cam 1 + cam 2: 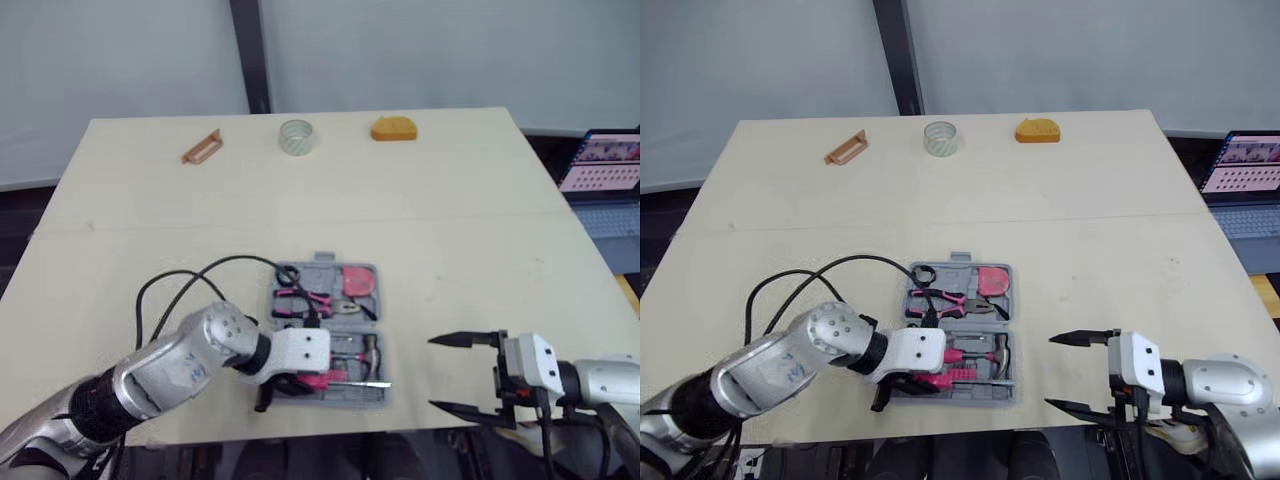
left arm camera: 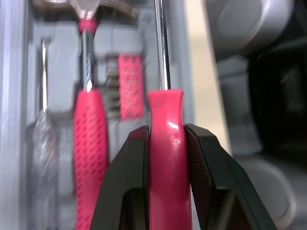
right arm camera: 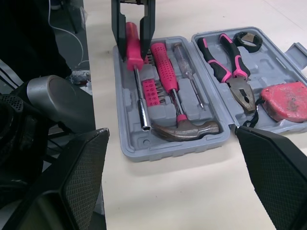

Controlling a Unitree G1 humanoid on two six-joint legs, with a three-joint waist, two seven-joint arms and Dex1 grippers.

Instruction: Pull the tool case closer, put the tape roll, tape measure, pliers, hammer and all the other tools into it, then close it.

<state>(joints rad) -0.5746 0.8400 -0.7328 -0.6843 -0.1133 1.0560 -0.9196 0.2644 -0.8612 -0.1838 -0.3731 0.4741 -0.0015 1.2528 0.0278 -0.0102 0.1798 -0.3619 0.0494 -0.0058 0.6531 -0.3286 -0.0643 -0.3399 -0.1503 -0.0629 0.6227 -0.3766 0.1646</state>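
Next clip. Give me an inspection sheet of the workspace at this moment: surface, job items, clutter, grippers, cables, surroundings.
Surface: beige table, seam across its middle.
Job's things: grey tool case open near the front edge; pliers, tape measure and black roll in one half, hammer in the other; pink screwdriver at that half's front slot.
Clutter: along the far edge, brown bracket, clear roll, orange block.
Grippers: left gripper shut on the screwdriver handle; right gripper open, beside the case.
Cables: black cable loops from the left arm over the table.
Surroundings: open laptop off the table's right side.
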